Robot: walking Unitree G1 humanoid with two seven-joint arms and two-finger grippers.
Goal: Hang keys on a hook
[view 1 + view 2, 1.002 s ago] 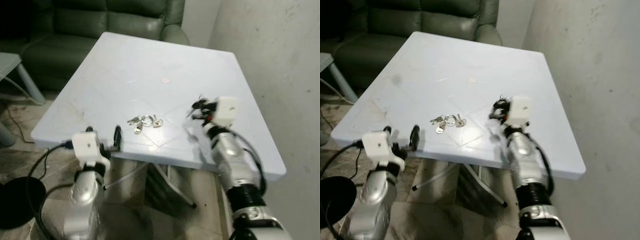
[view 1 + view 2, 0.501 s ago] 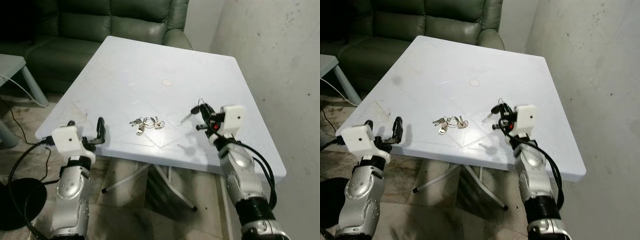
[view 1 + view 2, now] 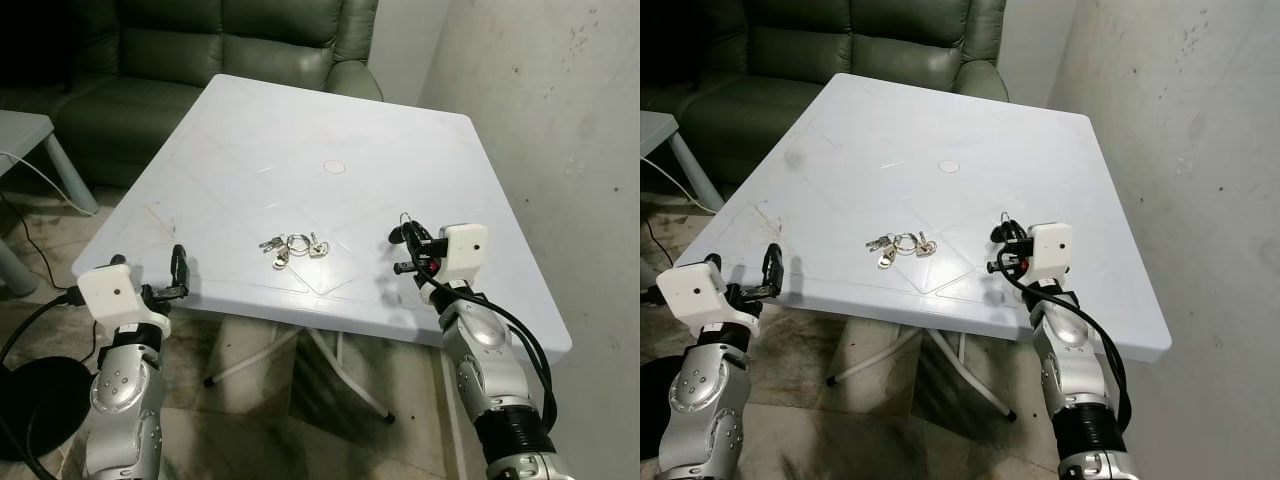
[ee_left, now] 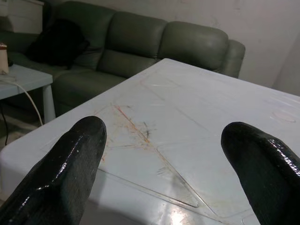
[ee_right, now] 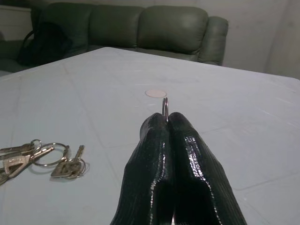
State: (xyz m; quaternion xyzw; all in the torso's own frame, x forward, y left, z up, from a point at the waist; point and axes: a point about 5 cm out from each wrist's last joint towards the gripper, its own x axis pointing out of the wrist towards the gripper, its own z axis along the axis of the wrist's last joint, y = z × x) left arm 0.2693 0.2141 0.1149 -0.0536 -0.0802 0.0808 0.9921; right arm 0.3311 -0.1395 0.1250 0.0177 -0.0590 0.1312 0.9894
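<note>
Right gripper (image 5: 168, 123) pinches a thin key ring (image 5: 164, 105) above the white tabletop's (image 3: 300, 140) right side; left gripper (image 4: 164, 154), fingers apart, hovers near-left; more keys (image 3: 291, 246) lie mid-table: light, stiff, slippery metal, best held by the ring.

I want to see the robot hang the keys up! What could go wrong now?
The right tool pinches only the thin key ring at its fingertips, so it might slip out. Another bunch of keys lies on the white table, easy to forget. I cannot see any hook here, so the robot may have to carry the ring while walking.
</note>
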